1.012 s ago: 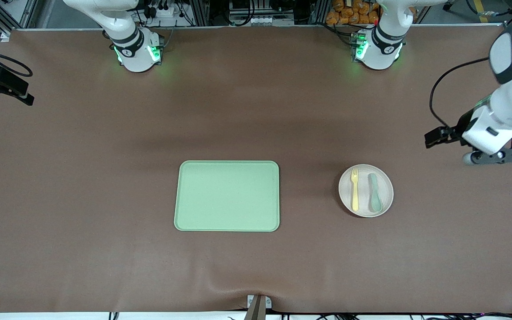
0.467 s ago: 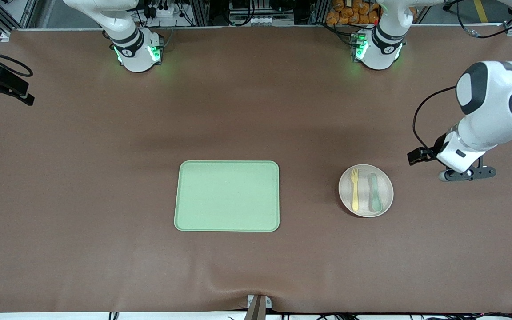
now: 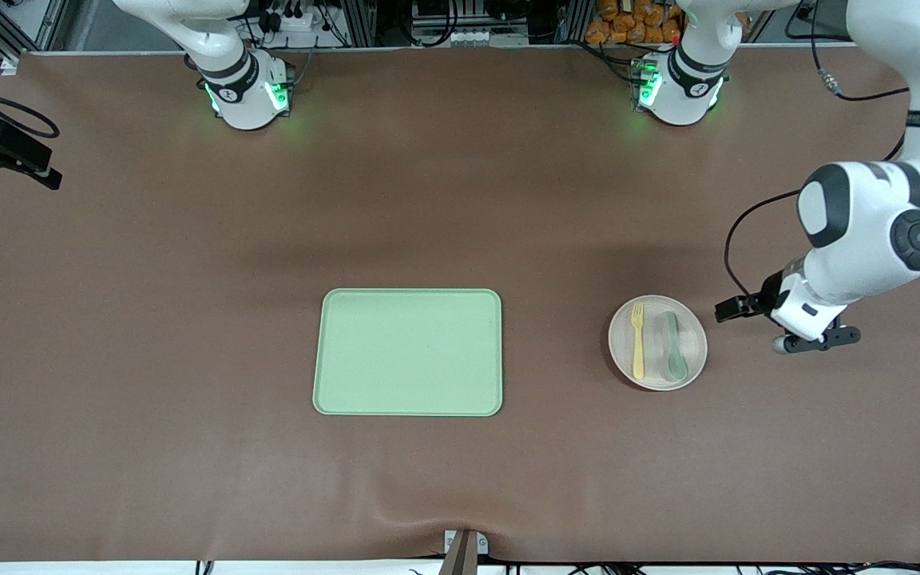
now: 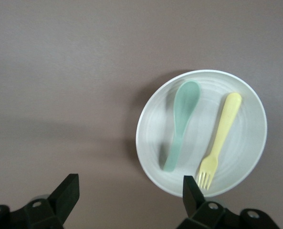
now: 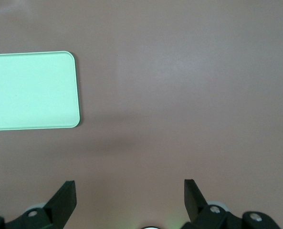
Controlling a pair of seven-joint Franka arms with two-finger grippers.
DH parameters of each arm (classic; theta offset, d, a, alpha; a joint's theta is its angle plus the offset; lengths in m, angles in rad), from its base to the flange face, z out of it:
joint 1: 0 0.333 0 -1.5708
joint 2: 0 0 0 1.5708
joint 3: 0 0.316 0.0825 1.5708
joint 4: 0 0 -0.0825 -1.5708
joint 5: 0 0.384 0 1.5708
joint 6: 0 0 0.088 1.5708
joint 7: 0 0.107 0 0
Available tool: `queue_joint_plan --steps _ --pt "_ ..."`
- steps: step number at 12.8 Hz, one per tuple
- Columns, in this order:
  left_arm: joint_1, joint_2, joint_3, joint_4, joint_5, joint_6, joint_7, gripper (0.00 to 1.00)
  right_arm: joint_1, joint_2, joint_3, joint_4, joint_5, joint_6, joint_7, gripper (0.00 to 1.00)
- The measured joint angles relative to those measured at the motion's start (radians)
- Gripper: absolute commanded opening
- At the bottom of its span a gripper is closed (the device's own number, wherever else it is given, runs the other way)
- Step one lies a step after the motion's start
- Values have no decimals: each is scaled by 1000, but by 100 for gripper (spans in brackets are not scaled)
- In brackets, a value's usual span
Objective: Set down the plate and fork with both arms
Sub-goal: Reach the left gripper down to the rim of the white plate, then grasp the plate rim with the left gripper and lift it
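The off-white plate [image 3: 657, 363] sits on the brown table, beside the tray toward the left arm's end. The pale yellow fork [image 3: 636, 339] lies in it next to a grey-green spoon [image 3: 674, 346]. My left gripper [image 3: 811, 339] hangs over bare table beside the plate, toward the left arm's end. In the left wrist view it [image 4: 131, 191] is open and empty, with the plate [image 4: 246, 157], the fork [image 4: 220, 140] and the spoon [image 4: 181, 124] ahead of it. My right gripper [image 5: 130, 195] is open and empty over bare table; it is at the left edge of the front view.
The light green tray [image 3: 409, 351] lies empty at mid-table; its corner shows in the right wrist view [image 5: 31, 90]. The arm bases [image 3: 244, 92] [image 3: 680, 88] stand along the table edge farthest from the front camera.
The left arm has swung down and inward toward the plate, and its gripper is now close beside it. Plate, fork, spoon and tray have not moved.
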Motion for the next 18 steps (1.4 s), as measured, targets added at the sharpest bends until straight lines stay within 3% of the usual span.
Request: queue_joint_plan --steps 6,9,18 --pt "0 144 0 0 -83 117 1 66 0 0 0 0 0 0 0 100" --pt "0 175 -2 1 -113 144 1 63 0 0 0 0 0 0 0 100" --pt "0 202 -3 2 -148 159 24 32 0 0 0 0 0 0 0 100"
